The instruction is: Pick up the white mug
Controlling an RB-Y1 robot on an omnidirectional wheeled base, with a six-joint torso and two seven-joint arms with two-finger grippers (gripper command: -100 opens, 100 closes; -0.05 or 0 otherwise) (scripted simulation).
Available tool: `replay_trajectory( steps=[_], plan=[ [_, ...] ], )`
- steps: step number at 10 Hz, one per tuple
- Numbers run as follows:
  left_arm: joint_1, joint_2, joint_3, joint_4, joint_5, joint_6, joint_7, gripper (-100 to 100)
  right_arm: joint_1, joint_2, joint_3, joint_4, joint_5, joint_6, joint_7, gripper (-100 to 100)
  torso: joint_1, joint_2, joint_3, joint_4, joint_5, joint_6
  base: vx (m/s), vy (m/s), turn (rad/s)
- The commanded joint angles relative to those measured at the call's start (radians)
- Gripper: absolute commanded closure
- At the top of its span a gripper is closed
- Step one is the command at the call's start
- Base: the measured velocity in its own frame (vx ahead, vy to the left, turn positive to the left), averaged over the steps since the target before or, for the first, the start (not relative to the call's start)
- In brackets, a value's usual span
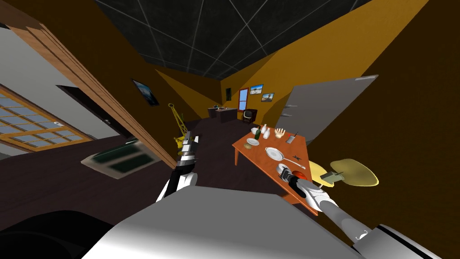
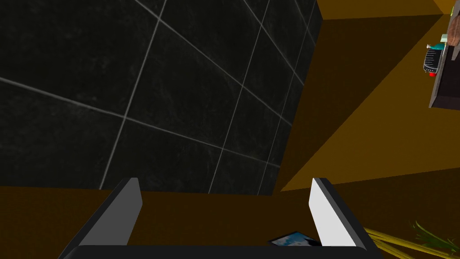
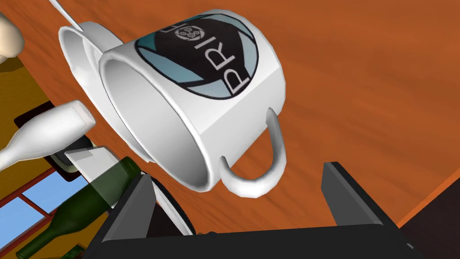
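Observation:
The white mug (image 3: 193,103) bears a round black and blue logo and stands upright on the orange table (image 3: 359,90). Its handle (image 3: 269,166) points toward my right gripper (image 3: 237,173). That gripper is open, one finger to each side of the handle and neither touching it. In the head view the mug (image 1: 282,169) sits near the table's close end, with the right gripper (image 1: 287,175) right at it. My left gripper (image 1: 188,140) is raised off to the left of the table, and its wrist view shows the left gripper (image 2: 224,198) open with nothing between its fingers.
Beyond the mug lie a white pan (image 1: 274,154), a plate (image 1: 252,142), a green bottle (image 3: 85,202), a white bottle (image 3: 45,130) and a cleaver (image 1: 291,138). A grey open door (image 1: 323,108) stands behind the table. Yellow round shapes (image 1: 355,173) lie to its right.

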Motion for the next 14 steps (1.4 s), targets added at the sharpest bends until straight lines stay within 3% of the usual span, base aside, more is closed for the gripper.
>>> replay_trajectory(
  steps=[1,3,5,6,10,11,12,14],
  plan=[
    [0.0,0.0,0.0,0.0,0.0,0.0,0.0,0,-0.014,0.021,-0.007,0.034,-0.005,0.024,-0.006,-100,0.0,0.0,0.0,0.0,0.0,0.0,-0.07,-0.089,0.338],
    [0.0,0.0,0.0,0.0,0.0,0.0,0.0,0,-0.033,0.049,-0.015,0.081,-0.012,0.055,-0.015,-100,-0.006,0.006,0.003,0.001,-0.001,0.0,-0.126,-0.117,0.33],
    [0.0,0.0,0.0,0.0,0.0,0.0,0.0,0,-0.034,0.05,-0.016,0.082,-0.012,0.057,-0.015,-100,-0.004,0.006,0.003,0.001,-0.001,0.001,-0.073,-0.053,0.096],
    [0.0,0.0,0.0,0.0,0.0,0.0,0.0,0,-0.035,0.051,-0.016,0.084,-0.012,0.059,-0.016,100,-0.002,0.002,0.002,0.001,0.0,0.002,-0.009,-0.006,-0.004],
    [0.0,0.0,0.0,0.0,0.0,0.0,0.0,0,-0.034,0.052,-0.017,0.084,-0.013,0.059,-0.018,100,0.002,-0.002,-0.001,-0.001,0.001,0.0,0.0,0.0,0.0],
    [0.0,0.0,0.0,0.0,0.0,0.0,0.0,0,-0.034,0.052,-0.017,0.084,-0.013,0.059,-0.018,0,0.002,-0.002,-0.001,-0.001,0.001,0.0,0.0,0.0,0.0],
    [0.0,0.0,0.0,0.0,0.0,0.0,0.0,0,-0.028,0.042,-0.013,0.069,-0.01,0.048,-0.013,100,0.002,-0.002,-0.001,-0.001,0.001,0.0,0.059,0.044,-0.205],
    [0.001,0.0,0.0,0.0,0.0,0.0,0.0,0,-0.009,0.014,-0.005,0.022,-0.003,0.017,-0.004,100,0.007,-0.007,-0.004,-0.002,0.003,0.002,0.117,0.093,-0.343]
  ],
)
